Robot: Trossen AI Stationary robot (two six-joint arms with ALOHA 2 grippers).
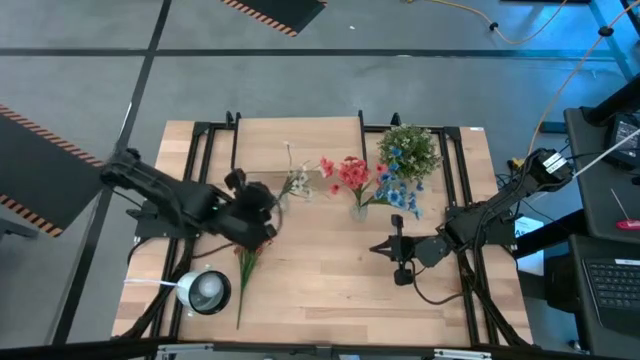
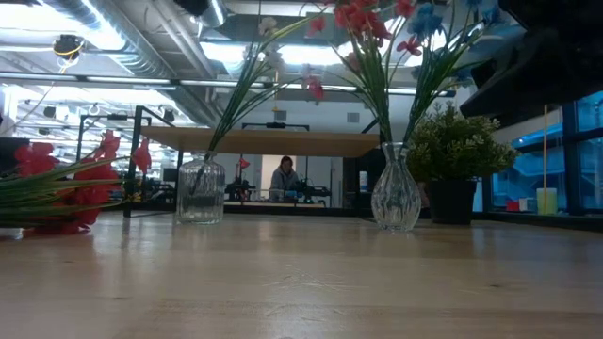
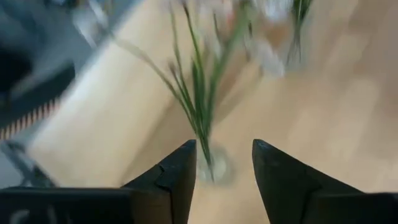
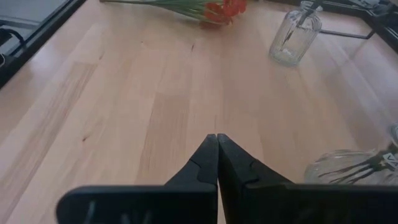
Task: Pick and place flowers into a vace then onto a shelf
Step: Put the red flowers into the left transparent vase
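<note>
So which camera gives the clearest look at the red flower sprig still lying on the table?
The right wrist view: the red flower sprig lies flat and unobstructed, bloom and stems sharp. The high view shows its full stem, with the bloom under the left gripper. The low view catches it edge-on. The left wrist view misses it.

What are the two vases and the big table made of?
Both vases look like clear glass: the ribbed straight vase and the curvy vase show stems and the room through them, with shiny glints. The table looks like pale wood with grain lines and a smooth, slightly glossy finish.
</note>
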